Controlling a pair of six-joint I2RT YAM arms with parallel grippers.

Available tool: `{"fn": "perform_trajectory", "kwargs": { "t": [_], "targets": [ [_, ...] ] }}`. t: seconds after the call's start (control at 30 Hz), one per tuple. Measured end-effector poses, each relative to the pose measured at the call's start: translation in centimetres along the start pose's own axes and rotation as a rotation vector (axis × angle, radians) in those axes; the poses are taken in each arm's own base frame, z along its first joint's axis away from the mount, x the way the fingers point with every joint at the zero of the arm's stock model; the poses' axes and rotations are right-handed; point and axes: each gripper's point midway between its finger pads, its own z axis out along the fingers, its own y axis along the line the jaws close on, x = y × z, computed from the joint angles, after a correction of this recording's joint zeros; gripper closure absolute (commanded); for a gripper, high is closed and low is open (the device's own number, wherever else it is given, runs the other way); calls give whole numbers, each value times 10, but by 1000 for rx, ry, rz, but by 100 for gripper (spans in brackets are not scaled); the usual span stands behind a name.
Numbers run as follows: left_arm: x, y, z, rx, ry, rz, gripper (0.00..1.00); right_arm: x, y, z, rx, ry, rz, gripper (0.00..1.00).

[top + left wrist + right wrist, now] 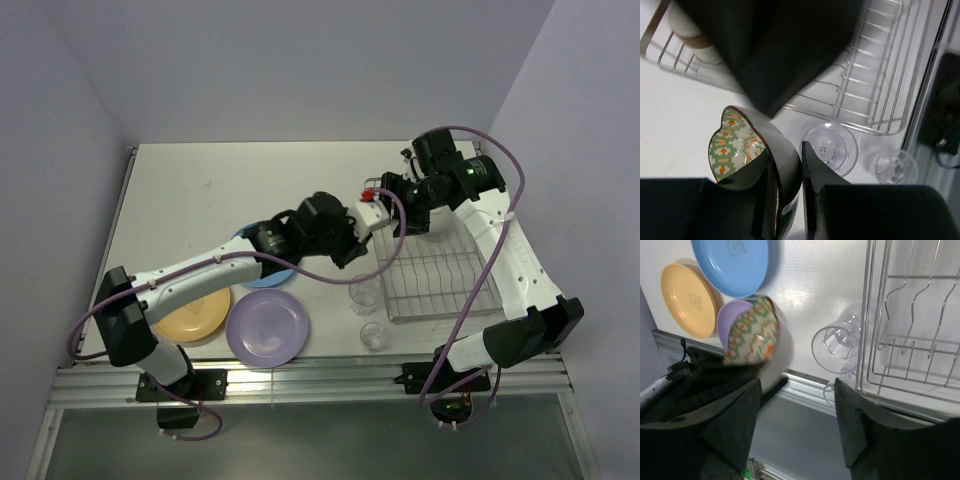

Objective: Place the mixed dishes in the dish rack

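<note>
Floral-patterned small bowl (740,145), one, hangs pinched by its rim in the left gripper (787,160), just beside the silver wire dish rack (445,285). Two clear glasses (365,293) (372,335) stand beside the rack, with three round plates, blue (732,262), yellow (687,300) and purple (267,327), beyond them. The right gripper (797,385) has its fingers spread apart.

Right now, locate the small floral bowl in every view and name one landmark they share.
Top external: not visible, apparently covered by the left arm.
Left wrist: small floral bowl at lower left, its wall pinched in the left gripper.
Right wrist: centre left, overlapping the purple plate.
Shared landmark: the dish rack.
</note>
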Motion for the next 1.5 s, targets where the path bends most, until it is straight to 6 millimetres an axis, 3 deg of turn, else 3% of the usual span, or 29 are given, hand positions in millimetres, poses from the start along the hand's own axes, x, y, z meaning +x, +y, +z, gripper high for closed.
{"fn": "perform_trajectory", "kwargs": {
  "t": [0.13, 0.2, 0.4, 0.53, 0.7, 0.9, 1.17, 1.5],
  "targets": [
    [-5, 37, -23, -9, -92, -231, 100, -11, -2, -21, -39, -76, 32, 20],
    [-15, 46, -31, 11, -149, -322, 100, -14, 0, -30, -72, -110, 47, 19],
    [-82, 42, -55, 249, -387, -588, 100, 3, 15, -31, -218, -105, 98, 19],
    [-120, 37, -71, 428, -523, -720, 100, -2, 25, -31, -282, -122, 140, 19],
    [-125, 48, -64, 614, -608, -978, 100, -12, 28, -51, -327, -238, 167, 20],
    [-108, 48, -47, 781, -580, -1282, 100, -13, 25, -64, -334, -329, 168, 21],
    [-95, 83, -17, 780, -625, -1631, 100, -2, 14, -56, -350, -372, 226, 21],
    [-103, 104, -7, 739, -762, -1741, 100, -4, 20, -41, -534, -385, 419, 23]
  ]
}}
